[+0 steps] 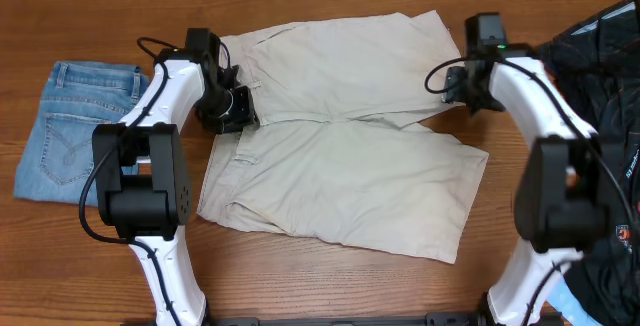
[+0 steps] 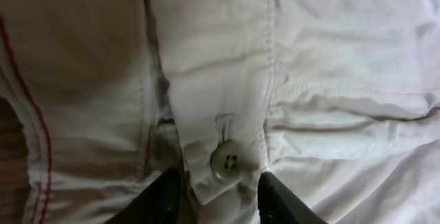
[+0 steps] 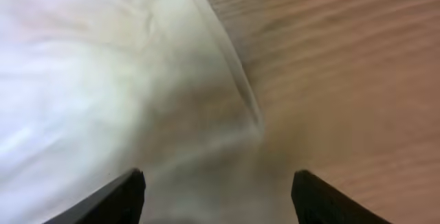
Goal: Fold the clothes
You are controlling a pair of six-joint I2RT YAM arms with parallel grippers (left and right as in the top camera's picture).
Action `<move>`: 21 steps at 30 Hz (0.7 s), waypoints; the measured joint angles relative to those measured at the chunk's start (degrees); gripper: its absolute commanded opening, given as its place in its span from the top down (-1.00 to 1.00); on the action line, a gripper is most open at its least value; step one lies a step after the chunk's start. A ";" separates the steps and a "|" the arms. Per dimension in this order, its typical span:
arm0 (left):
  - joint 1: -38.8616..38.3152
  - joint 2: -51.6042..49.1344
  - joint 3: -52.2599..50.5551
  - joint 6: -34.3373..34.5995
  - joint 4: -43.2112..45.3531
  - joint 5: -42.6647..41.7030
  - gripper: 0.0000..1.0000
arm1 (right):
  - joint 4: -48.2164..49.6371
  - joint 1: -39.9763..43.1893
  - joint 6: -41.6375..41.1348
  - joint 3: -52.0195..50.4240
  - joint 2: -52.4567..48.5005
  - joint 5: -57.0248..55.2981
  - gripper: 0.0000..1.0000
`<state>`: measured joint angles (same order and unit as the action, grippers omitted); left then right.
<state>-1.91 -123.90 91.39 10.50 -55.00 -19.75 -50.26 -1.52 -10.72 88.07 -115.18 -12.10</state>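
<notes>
Shorts in a pale cream color lie spread out flat in the middle of the brown wood desk. The waist is on the left side and the two legs point to the right. One leg is far and one leg is near, with a dark line between them.

The left tool is down at the waist, right in the middle of the left edge of the shorts. In the left wrist view its two black fingers are apart, so the tool is open. A small flap of the waist sits between them, with a round gray button on it. A thin red thread line runs down the cloth on the left of that view.

The right tool is at the right end of the far leg. In the right wrist view its fingers are wide apart, so it is open too. The edge of the cloth is on the left below it and bare wood is on the right.

Folded blue jeans lie on the left of the desk, near the left arm and apart from the shorts. Some black clothes lie at the far right edge.
</notes>
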 measured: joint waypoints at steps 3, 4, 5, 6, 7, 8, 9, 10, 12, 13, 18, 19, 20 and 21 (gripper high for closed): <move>0.02 0.00 -0.04 -0.20 -0.57 -0.22 0.92 | -5.79 -0.02 -1.75 0.31 5.81 1.29 -0.46; 0.00 0.00 -0.07 -0.11 -0.57 -0.20 0.92 | -7.82 -0.02 -2.08 0.76 6.91 1.42 -0.48; 0.00 0.00 -0.09 0.00 -0.52 -0.28 0.92 | -9.51 -0.02 -2.56 1.05 7.87 1.66 -0.50; 0.02 0.00 -0.09 -0.15 -0.52 -0.48 0.92 | -11.26 0.00 -2.99 1.27 8.46 1.77 -0.52; 0.02 0.00 -0.09 -0.28 -0.55 -0.74 0.92 | -13.05 0.04 -3.82 1.29 8.85 1.84 -0.52; 0.02 0.00 -0.09 -0.50 -0.59 -1.03 0.92 | -14.62 0.09 -4.44 1.29 8.90 2.08 -0.52; 0.09 0.00 -0.07 -0.70 -0.79 -1.31 0.92 | -15.91 0.22 -4.90 1.27 8.79 2.47 -0.53; 0.26 0.00 -0.07 -0.94 -1.16 -1.53 0.92 | -17.31 0.42 -5.40 1.18 8.63 3.19 -0.53; 0.96 0.02 -0.04 -1.40 -2.12 -2.21 0.92 | -18.97 0.87 -5.88 1.05 8.61 4.46 -0.54; 1.33 0.02 0.02 -1.53 -2.54 -2.80 0.92 | -19.85 1.16 -6.12 0.94 8.61 5.11 -0.54; 4.24 0.52 0.15 -1.73 -3.19 -5.99 0.92 | -20.94 1.53 -6.67 -1.77 8.61 6.86 -0.54; 4.61 0.72 0.15 -1.73 -3.23 -6.32 0.92 | -20.65 1.53 -6.67 -2.84 8.61 7.04 -0.54; 5.01 0.94 0.15 -1.73 -3.26 -6.64 0.92 | -20.48 1.53 -6.71 -3.72 8.61 7.21 -0.55; 5.07 1.09 0.15 -1.73 -3.30 -6.82 0.92 | -20.20 1.53 -6.82 -4.57 8.61 7.30 -0.54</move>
<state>3.16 -122.80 91.55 8.78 -58.30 -26.57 -70.46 0.01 -17.54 83.50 -106.56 -4.80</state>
